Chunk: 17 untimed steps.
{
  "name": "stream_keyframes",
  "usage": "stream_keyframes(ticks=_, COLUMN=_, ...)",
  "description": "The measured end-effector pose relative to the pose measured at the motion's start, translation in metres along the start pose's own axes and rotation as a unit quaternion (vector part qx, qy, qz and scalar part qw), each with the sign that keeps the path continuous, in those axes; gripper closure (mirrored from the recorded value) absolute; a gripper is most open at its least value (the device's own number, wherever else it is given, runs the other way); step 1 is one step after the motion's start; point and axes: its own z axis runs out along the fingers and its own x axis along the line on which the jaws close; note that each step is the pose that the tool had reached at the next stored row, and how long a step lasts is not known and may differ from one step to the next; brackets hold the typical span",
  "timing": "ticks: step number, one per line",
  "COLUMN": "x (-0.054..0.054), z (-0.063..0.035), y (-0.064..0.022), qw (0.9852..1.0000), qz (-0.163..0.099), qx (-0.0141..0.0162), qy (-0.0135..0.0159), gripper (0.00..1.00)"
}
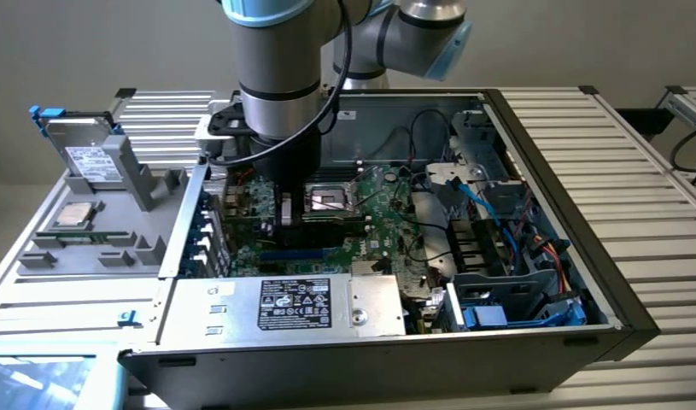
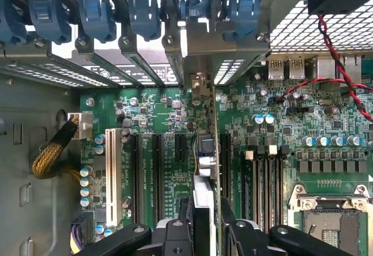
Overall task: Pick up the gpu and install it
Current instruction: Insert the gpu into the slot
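- Inside the open case (image 1: 621,282), the arm reaches down over the motherboard (image 2: 291,122), just beside the CPU socket (image 1: 328,202).
- The gripper (image 2: 201,224) pinches the gpu (image 2: 202,168): one finger (image 2: 175,232) lies on each face, and the card stands edge-on between them.
- In the wrist view the gpu runs in line with the black slots (image 2: 157,174), its far end toward the rear bracket openings under the blue clips (image 2: 145,11).
- I judge the pick-up done and the install step in hand, with the card lowered to the board.
- Whether its edge connector has entered a slot, I cannot tell; the card itself hides the contact line.
- By my judgement, seating calls for the card kept upright and parallel to its slot, the end bracket meeting its rear opening, and a straight, even press. Any tilt risks jamming against neighbouring components.
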Motion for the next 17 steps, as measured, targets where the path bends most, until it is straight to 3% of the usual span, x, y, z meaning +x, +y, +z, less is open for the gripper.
stream_keyframes(ticks=11, x=-0.0001, z=0.0013, y=0.0003, qw=1.0000, qz=0.006, qx=0.0000, qy=0.0031, gripper=0.71)
stream_keyframes(ticks=14, x=-0.0001, z=0.0014, y=0.0003, qw=1.0000, qz=0.007, qx=0.0000, qy=0.0064, gripper=0.71)
stream_keyframes(ticks=17, x=-0.0004, z=0.0015, y=0.0003, qw=0.9999, qz=0.009, qx=0.0002, qy=0.0144, gripper=0.71)
